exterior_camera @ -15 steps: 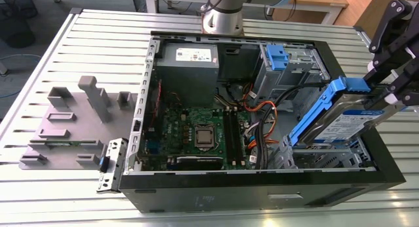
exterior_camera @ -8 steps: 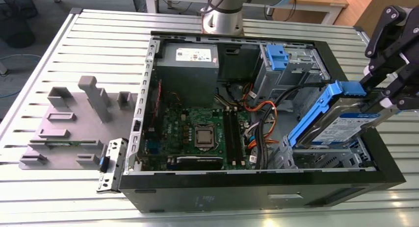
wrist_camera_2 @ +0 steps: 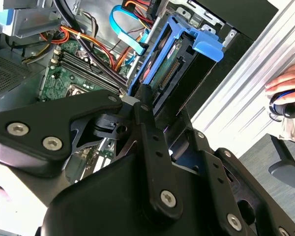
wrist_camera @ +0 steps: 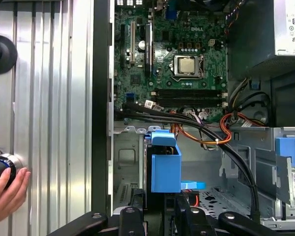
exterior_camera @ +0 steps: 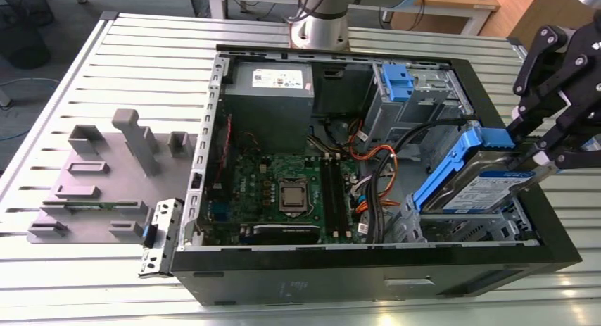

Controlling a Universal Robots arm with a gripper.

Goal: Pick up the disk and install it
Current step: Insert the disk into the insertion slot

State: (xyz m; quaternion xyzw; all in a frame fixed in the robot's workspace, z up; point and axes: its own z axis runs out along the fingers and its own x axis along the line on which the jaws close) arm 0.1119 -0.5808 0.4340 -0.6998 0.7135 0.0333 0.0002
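Ribbed metal table (exterior_camera: 112, 72), open black computer case (exterior_camera: 376, 266) lying on it, black gripper (exterior_camera: 537, 153) at the exterior view's right, fingers seemingly clamped on the disk (exterior_camera: 483, 189), disk tilted, lower end at the case's metal drive bay (exterior_camera: 469, 227), person's hand (wrist_camera: 7, 189) on the table outside the case.

Ribbed, brushed metal on the worktop (exterior_camera: 56, 298); matt black on the fingers (wrist_camera_2: 148, 132); glossy blue plastic round the silver metal disk (exterior_camera: 488, 186); dull grey sheet metal inside the smooth black case (exterior_camera: 376, 270).
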